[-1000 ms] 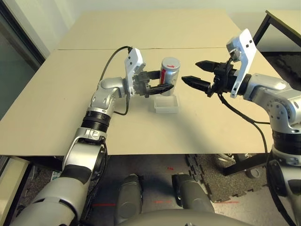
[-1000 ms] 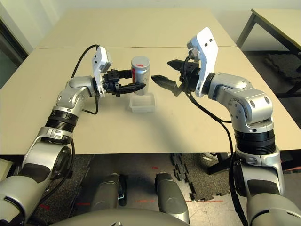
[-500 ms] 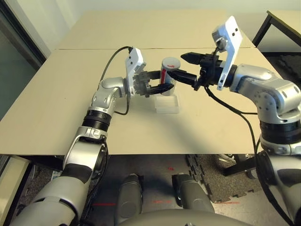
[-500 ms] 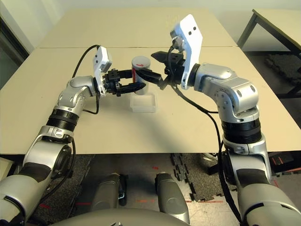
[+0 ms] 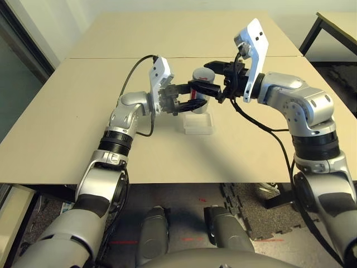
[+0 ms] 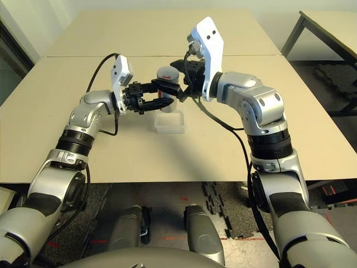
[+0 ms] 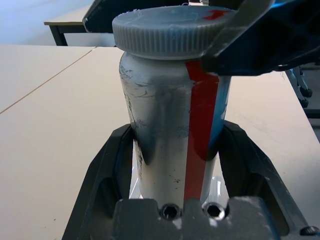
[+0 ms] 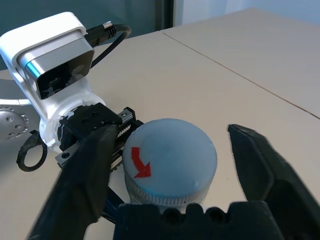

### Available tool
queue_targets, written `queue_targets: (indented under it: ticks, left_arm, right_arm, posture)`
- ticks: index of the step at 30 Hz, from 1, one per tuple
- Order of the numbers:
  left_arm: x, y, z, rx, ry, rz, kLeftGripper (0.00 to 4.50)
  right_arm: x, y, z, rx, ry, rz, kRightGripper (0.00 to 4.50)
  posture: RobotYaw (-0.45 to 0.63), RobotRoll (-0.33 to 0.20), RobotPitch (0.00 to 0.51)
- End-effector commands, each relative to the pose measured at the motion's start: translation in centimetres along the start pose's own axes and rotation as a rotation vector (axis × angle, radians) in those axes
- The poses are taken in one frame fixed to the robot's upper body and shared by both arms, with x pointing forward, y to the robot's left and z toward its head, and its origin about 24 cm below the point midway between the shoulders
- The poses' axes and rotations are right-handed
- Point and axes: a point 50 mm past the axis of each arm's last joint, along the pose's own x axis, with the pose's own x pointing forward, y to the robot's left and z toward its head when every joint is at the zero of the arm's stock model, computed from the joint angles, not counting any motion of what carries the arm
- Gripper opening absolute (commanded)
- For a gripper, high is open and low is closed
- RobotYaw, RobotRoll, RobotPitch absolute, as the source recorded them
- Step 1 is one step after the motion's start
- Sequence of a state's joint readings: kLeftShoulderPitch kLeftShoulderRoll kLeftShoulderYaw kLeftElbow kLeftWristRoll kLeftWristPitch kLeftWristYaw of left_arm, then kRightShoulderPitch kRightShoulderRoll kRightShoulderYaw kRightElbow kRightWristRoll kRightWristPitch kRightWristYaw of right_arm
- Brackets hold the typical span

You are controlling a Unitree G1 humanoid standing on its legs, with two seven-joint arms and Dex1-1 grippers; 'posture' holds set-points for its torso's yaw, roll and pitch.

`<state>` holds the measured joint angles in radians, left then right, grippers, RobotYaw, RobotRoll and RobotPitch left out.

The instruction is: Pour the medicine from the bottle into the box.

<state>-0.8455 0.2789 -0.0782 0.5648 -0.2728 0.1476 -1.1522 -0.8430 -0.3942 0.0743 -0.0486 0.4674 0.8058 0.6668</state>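
Observation:
My left gripper point(image 5: 195, 96) is shut on the grey-silver bottle point(image 7: 170, 115) and holds it upright by its body, red and white label showing. The bottle hangs just above the clear plastic box point(image 5: 198, 124), which lies on the table. The round grey cap point(image 8: 170, 155), marked with a red arrow, is on the bottle. My right gripper point(image 8: 167, 132) has come in from the right and is open, one finger on each side of the cap with a gap on at least one side. The medicine is hidden.
The tan table point(image 5: 67, 128) has a seam running across behind the bottle, and its front edge is close to me. A dark table frame point(image 5: 334, 25) stands at the far right. A black cable point(image 5: 131, 75) loops off the left wrist.
My right arm has swung left and slightly up, so its open fingers now straddle the bottle's cap. The left gripper, the bottle and the box have stayed put.

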Motion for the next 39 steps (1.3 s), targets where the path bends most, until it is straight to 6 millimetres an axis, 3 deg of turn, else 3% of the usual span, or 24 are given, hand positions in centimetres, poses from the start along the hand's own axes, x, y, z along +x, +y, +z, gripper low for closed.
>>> queue_targets:
  ticks: [1,3,9,17,24,28,32,39]
  left_arm:
    - [-0.1,-0.2,-0.4,0.001,0.005,-0.007,2.73]
    - [-0.1,-0.1,-0.5,-0.001,0.008,-0.007,2.73]
    - [-0.1,-0.1,-0.7,-0.004,0.013,-0.006,2.73]
    - [-0.4,-0.4,-2.3,-0.020,0.061,-0.002,2.73]
    - [-0.4,-0.3,-2.5,-0.018,0.054,0.019,2.73]
    - [-0.3,0.4,-1.8,0.002,0.011,0.084,2.73]
    - [-0.8,2.5,0.1,0.071,-0.089,0.331,2.73]
    - [-2.1,4.0,-2.1,0.054,-0.081,0.695,2.73]
  right_arm:
    - [0.1,0.1,0.2,-0.006,-0.006,0.004,3.17]
    - [0.2,0.2,0.3,-0.005,-0.009,0.006,2.58]
    - [0.2,0.4,0.6,-0.008,-0.020,0.010,2.58]
    - [0.3,-0.5,4.0,0.006,-0.150,-0.056,2.58]
    - [0.3,-1.3,4.3,-0.002,-0.164,-0.102,2.58]
    - [0.4,-1.7,3.7,-0.003,-0.151,-0.136,2.58]
    - [0.0,-4.1,1.4,-0.012,-0.105,-0.324,2.58]
    - [-0.4,-6.7,-3.1,0.028,-0.068,-0.557,2.58]
  posture:
    - [-0.20,0.000,0.094]
    - [-0.21,0.000,0.094]
    - [-0.21,0.000,0.093]
    - [-0.21,0.000,0.090]
    - [-0.20,0.000,0.086]
    - [-0.20,0.000,0.083]
    - [-0.20,0.000,0.081]
    - [-0.18,0.000,0.077]
